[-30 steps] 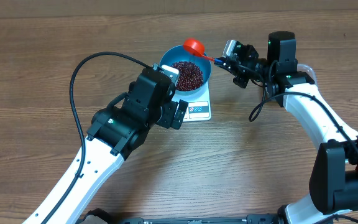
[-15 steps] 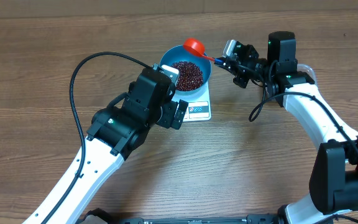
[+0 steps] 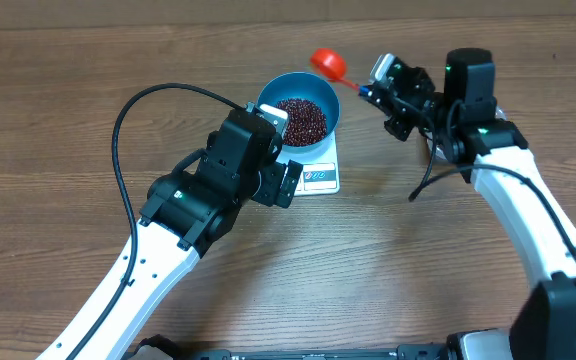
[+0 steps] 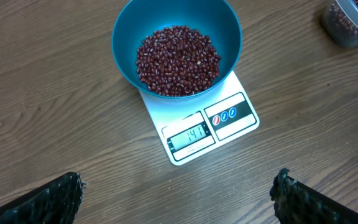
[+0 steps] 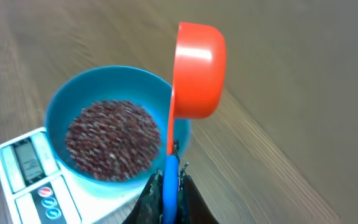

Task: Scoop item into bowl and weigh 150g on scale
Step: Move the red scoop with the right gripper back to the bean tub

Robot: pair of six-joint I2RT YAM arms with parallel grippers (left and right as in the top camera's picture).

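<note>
The blue bowl (image 3: 268, 100) stands on the white scale (image 3: 320, 178) and holds a heap of dark red beans (image 3: 301, 120). In the left wrist view the bowl (image 4: 123, 37), the beans (image 4: 178, 60) and the scale (image 4: 229, 121) lie ahead; the display reads 141. My left gripper (image 4: 176, 199) hangs open and empty above the table just short of the scale. My right gripper (image 5: 170, 186) is shut on the blue handle of an orange-red scoop (image 5: 197, 68). The scoop is tipped on its side, up and to the right of the bowl's rim, its inside hidden.
A clear plastic tub (image 4: 353, 22) with more beans sits at the top right of the left wrist view. The left arm's black cable (image 3: 128, 110) loops over the table left of the bowl. Bare wooden tabletop (image 3: 388, 260) surrounds the scale.
My right gripper has carried the scoop up and to the right, off the bowl's rim. The left arm, bowl and scale have not moved.
</note>
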